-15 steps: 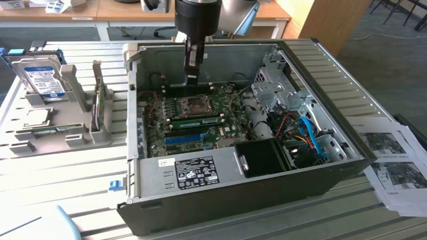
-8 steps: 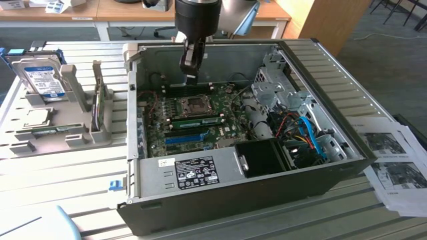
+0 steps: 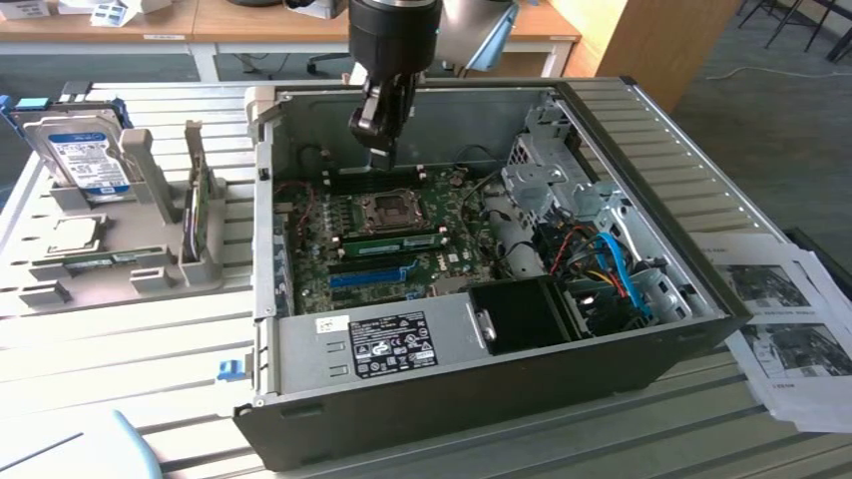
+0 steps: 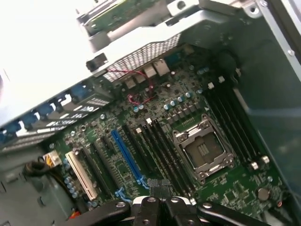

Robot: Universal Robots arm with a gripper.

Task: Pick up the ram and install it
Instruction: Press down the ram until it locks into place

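A long green ram stick lies in a slot of the motherboard, between the CPU socket and the blue slot. My gripper hangs shut inside the open computer case, over the slots between the socket and the blue slot and apart from that stick. In the wrist view my gripper looks down on the CPU socket, the blue slot and the black slots. A small dark piece sits at the fingertips; I cannot tell what it is.
A grey fixture stands at the exterior view's left, with a hard drive upright in it and another green stick lying flat. Drive cages and cables fill the case's right side. Printed sheets lie beside the case.
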